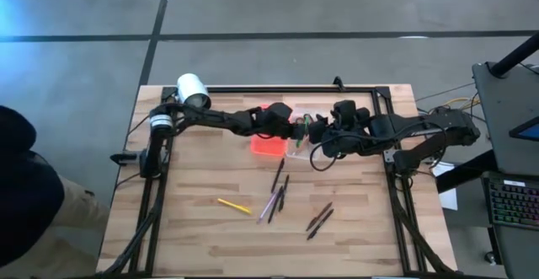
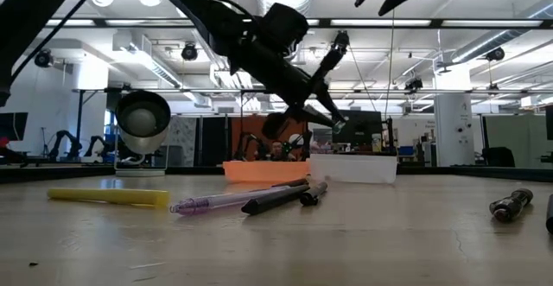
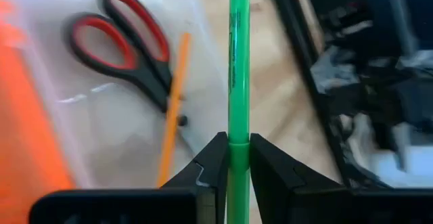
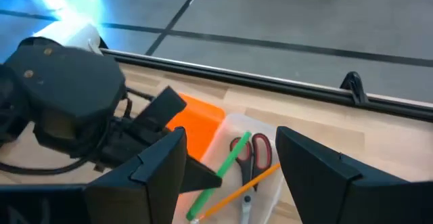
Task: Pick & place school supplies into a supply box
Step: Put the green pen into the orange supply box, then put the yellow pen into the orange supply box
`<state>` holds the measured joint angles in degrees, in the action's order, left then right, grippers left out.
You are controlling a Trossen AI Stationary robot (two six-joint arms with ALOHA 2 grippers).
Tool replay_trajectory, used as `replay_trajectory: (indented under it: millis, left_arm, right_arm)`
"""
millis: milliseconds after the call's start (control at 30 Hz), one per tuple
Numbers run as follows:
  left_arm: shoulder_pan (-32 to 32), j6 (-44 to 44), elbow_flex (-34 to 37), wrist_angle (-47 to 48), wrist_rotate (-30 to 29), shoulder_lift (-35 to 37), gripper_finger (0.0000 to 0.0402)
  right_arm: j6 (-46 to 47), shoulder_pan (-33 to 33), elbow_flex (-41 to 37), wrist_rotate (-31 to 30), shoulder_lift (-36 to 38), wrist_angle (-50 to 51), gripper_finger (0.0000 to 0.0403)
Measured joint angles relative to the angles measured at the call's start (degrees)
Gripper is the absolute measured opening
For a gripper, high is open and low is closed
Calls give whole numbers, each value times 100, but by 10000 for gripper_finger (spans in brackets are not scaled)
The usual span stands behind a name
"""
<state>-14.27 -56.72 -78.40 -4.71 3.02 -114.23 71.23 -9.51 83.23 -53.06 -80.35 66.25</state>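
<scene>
The supply box lies at the table's far middle. Its orange lid (image 1: pixel 268 143) is open beside the clear tray (image 1: pixel 296 150). Red-handled scissors (image 3: pixel 128 48) and an orange pencil (image 3: pixel 174 112) lie in the tray. My left gripper (image 1: pixel 301 128) hangs over the tray, shut on a green pen (image 3: pixel 238 61). My right gripper (image 4: pixel 230 136) is open just right of the tray and above it (image 1: pixel 325 134), touching nothing. A yellow pen (image 1: pixel 233 204), purple and dark pens (image 1: pixel 274 196) and two dark pens (image 1: pixel 320 219) lie flat on the table nearer me. My left gripper pinches the green pen's shaft (image 3: pixel 238 158) between its two fingers (image 3: pixel 214 158). The fingers slant down from the table's left, and the pen runs across them, past both sides of their tips. The pen is tilted and lifted clear, its front end (image 2: pixel 339 129) above the tray (image 2: pixel 354 167).
A white cylinder (image 1: pixel 194 90) stands at the far left corner by the left arm's base. A dark frame (image 1: pixel 286 88) runs along the table's far edge. Bare wood (image 1: pixel 202 237) lies left of and nearer than the loose pens.
</scene>
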Motion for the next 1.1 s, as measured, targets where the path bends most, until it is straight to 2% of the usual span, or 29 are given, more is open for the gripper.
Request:
replay_trajectory:
  millis: [200,367,467,533,700,833,933,1100]
  left_arm:
    - [-22,802,-21,249,-522,101,64]
    - [-64,426,-27,739,-511,113,81]
    - [-67,730,-27,1105,-402,173,88]
    - [-30,1268,10,1512,-242,337,89]
    - [568,3750,272,2624,-160,1370,89]
    - [1210,4797,894,3566,-127,2325,90]
    - [1654,4766,1559,3815,-163,3100,90]
    - [2304,3661,2767,3625,-274,4479,90]
  right_arm:
    - [-109,1,-11,231,-27,102,219]
    - [-264,1,-20,433,-38,102,219]
    - [-531,3,-22,662,-38,92,219]
    - [-926,3,-48,1012,-38,83,219]
    - [-2043,1,-406,2485,-152,-579,219]
    - [-2626,-1,-841,3427,-438,-1672,219]
    - [-3148,-3,-954,4041,-825,-2426,219]
    - [-3973,-14,-711,4807,-1647,-3220,219]
